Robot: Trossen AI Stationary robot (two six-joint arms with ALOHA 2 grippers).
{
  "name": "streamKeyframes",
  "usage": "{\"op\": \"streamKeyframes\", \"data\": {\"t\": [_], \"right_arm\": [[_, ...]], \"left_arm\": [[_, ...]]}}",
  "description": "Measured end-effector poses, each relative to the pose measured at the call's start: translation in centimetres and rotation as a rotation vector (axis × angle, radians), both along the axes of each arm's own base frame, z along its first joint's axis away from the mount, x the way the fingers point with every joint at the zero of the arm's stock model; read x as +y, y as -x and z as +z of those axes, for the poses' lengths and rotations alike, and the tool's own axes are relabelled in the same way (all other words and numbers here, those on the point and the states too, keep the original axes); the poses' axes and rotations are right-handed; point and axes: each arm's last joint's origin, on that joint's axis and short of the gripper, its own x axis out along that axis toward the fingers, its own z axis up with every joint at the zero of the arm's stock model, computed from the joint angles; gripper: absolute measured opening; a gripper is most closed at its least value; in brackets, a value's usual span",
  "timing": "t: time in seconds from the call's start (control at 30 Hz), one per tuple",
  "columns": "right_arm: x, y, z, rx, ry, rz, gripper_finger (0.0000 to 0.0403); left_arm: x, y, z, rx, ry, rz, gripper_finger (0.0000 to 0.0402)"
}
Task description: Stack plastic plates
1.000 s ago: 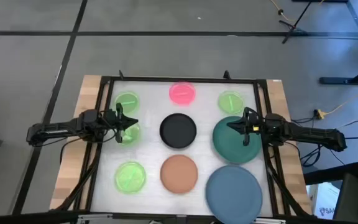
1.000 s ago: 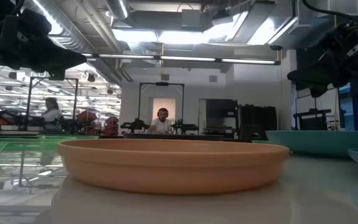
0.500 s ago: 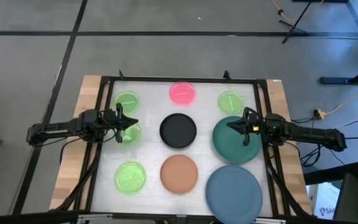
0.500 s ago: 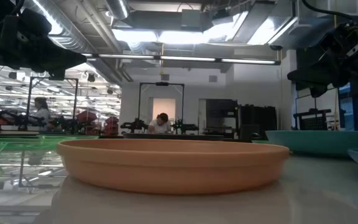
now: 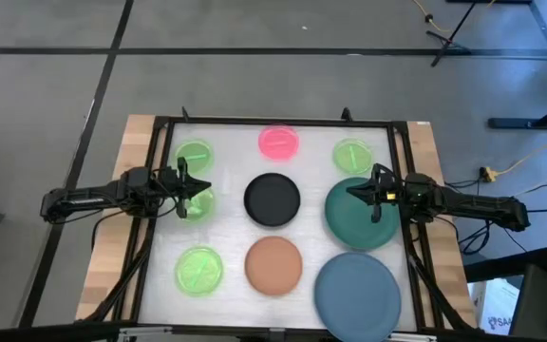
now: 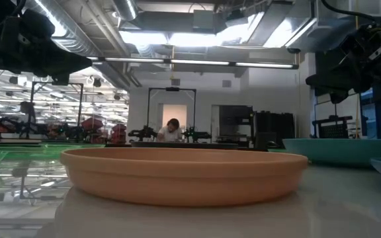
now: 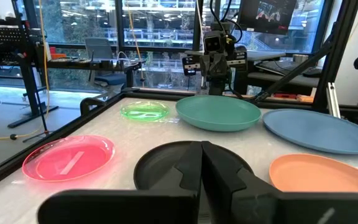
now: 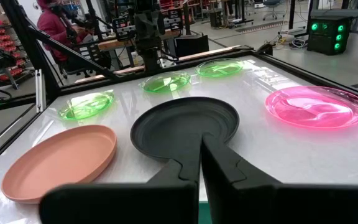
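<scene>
Nine round plates rest flat on the white table. In the high view I see the pink plate (image 5: pixel 279 142), the black plate (image 5: pixel 273 199), the brown-orange plate (image 5: pixel 273 264), the dark teal plate (image 5: pixel 361 217), the grey-blue plate (image 5: pixel 357 294) and several small green ones, such as those at the far left (image 5: pixel 194 155) and near left (image 5: pixel 199 270). My left gripper (image 5: pixel 186 187) is shut and hovers over a green plate (image 5: pixel 200 202) at mid-left. My right gripper (image 5: pixel 373 193) is shut and hovers over the teal plate's far part. In both wrist views the fingers meet (image 7: pixel 201 168) (image 8: pixel 199 155).
A black frame (image 5: pixel 273 122) runs around the table top, with wooden edges (image 5: pixel 122 218) outside it. In the low view the brown-orange plate (image 6: pixel 184 173) fills the foreground, with the teal plate (image 6: pixel 339 149) to its right. A person (image 6: pixel 172 130) works far behind the table.
</scene>
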Motion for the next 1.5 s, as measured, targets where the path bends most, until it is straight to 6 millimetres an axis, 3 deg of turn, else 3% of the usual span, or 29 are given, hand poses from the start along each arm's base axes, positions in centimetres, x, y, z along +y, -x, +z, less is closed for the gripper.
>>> {"op": "streamKeyframes", "data": {"t": [0.37, 0.63, 1.0, 1.23, 1.5], "right_arm": [[0.0, 0.0, 0.0, 0.000, 0.000, 0.000, 0.0010], [0.0, 0.0, 0.0, 0.000, 0.000, -0.001, 0.0010], [-0.1, 0.0, 0.1, -0.016, -0.023, -0.039, 0.0010], [-0.1, 0.0, 0.8, -0.085, -0.053, -0.040, 0.0010], [-0.1, 0.0, 2.4, -0.254, -0.007, -0.027, 0.0010]], "left_arm": [[0.2, 0.1, 1.1, -0.098, -0.102, 0.064, 0.0005], [0.1, 0.3, 2.4, -0.246, -0.037, 0.055, 0.0005], [-0.8, -0.9, 2.0, -0.192, 0.011, -0.061, 0.0005], [-1.4, -2.9, 3.6, -0.132, -0.019, -0.061, 0.0005], [-2.0, -8.4, 6.0, 0.038, -0.037, -0.053, 0.0004]]}}
